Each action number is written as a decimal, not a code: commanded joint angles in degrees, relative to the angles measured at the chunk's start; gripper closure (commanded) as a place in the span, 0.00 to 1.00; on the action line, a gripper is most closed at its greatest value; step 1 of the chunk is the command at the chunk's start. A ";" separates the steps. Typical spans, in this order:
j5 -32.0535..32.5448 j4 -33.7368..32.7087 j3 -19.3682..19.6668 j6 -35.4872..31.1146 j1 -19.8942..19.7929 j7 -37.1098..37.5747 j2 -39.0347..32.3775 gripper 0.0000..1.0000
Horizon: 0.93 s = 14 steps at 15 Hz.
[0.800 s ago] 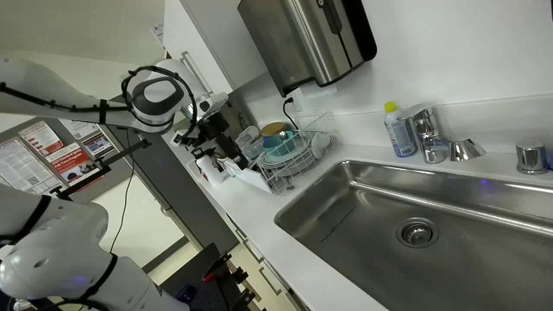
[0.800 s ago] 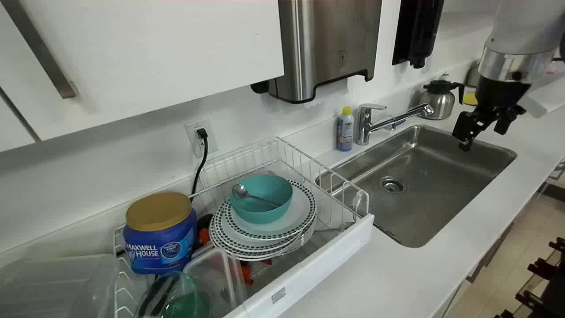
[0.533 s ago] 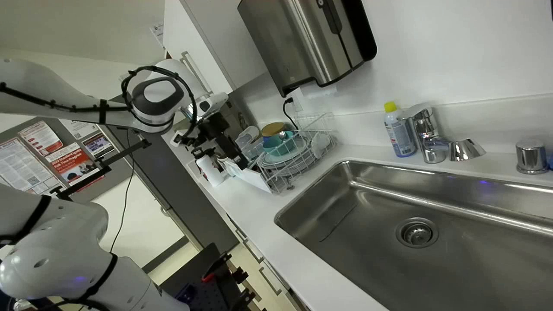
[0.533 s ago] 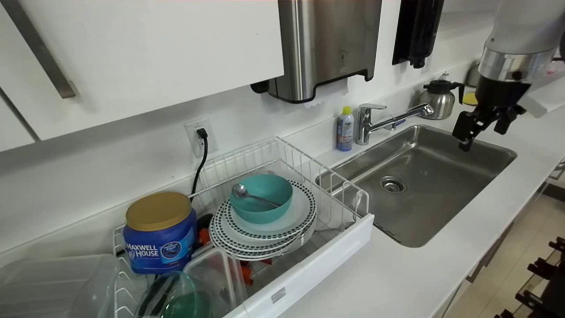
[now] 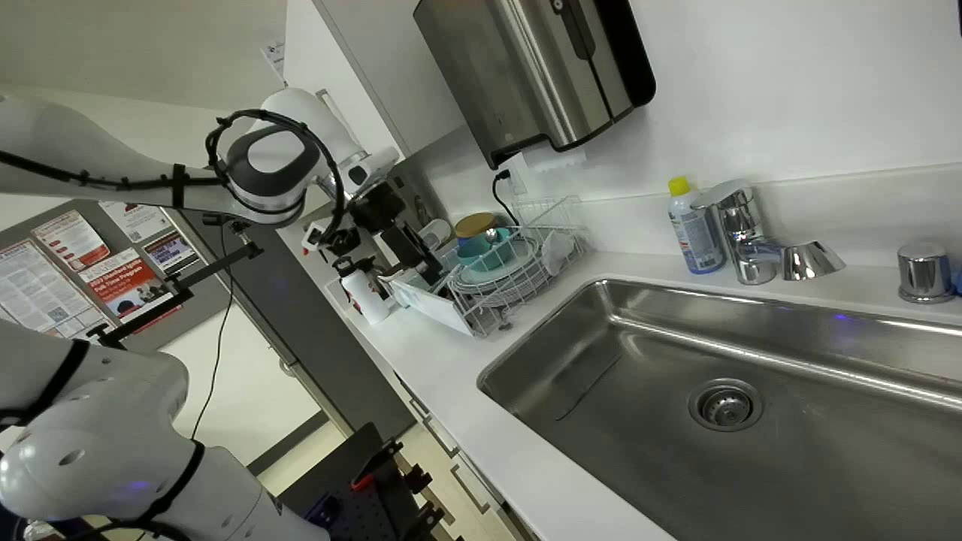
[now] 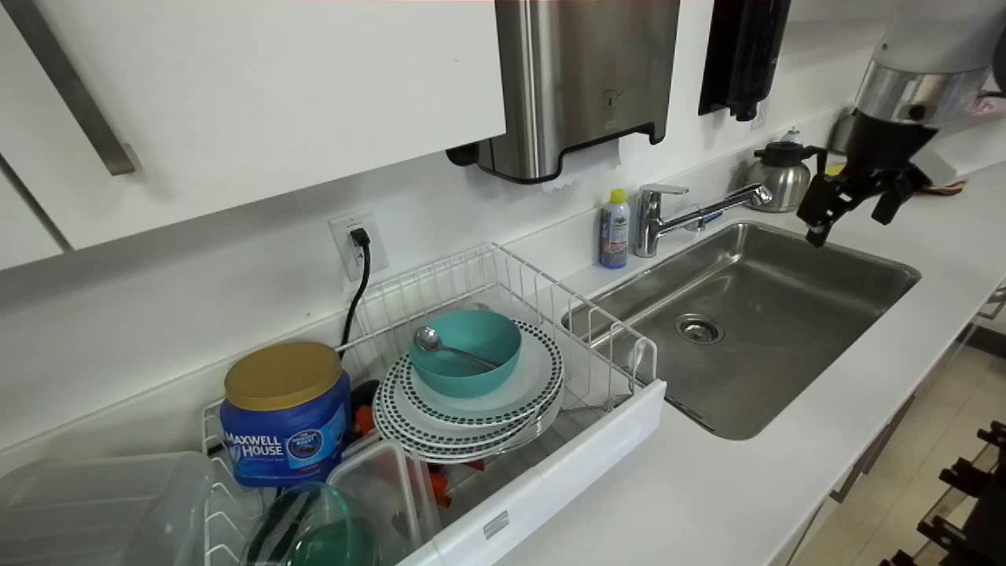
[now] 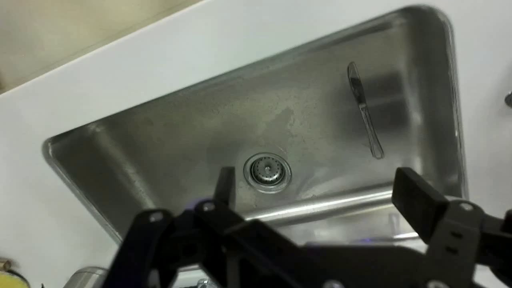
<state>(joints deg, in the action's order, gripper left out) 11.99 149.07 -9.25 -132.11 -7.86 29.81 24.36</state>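
My gripper (image 7: pixel 315 176) stands wide open above the steel sink (image 7: pixel 180 120), with nothing between its black fingers (image 7: pixel 416 200). A silver table knife (image 7: pixel 366 110) lies on the sink floor, beyond the fingertips in the wrist view and towards the right-hand end. Close to the left finger in that view is the round drain strainer (image 7: pixel 267 170), well below it. In an exterior view the gripper (image 6: pixel 851 224) hangs over the sink's far end, apart from everything. The knife (image 5: pixel 588 388) shows as a thin dark line in an exterior view.
A white wire dish rack (image 6: pixel 581 444) holds stacked plates (image 6: pixel 542 369), a teal bowl (image 6: pixel 468 377) with a spoon, and a blue coffee tub (image 6: pixel 284 440). Behind the sink stand a faucet (image 6: pixel 649 220), a yellow-capped can (image 6: pixel 614 232) and a steel carafe (image 6: pixel 782 185). A towel dispenser (image 6: pixel 581 86) hangs above.
The arm has shifted a little: the gripper is slightly higher and further left in an exterior view, and slightly further right in an exterior view. It stays open. The other things have not moved.
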 commanded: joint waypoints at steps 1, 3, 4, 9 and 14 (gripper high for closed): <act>-2.79 -2.43 3.73 -6.87 -1.59 2.22 -2.47 0.00; -5.63 -3.81 6.05 -10.18 -2.44 2.47 -4.06 0.00; -7.21 -4.82 7.23 -11.11 -3.02 2.54 -5.30 0.00; -18.37 -9.87 13.65 -13.94 -3.75 1.30 -12.09 0.00; -36.04 -13.27 18.96 -10.69 -2.09 -1.93 -16.07 0.00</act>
<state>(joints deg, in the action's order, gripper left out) -14.30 138.35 7.67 -145.23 -11.52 30.56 10.08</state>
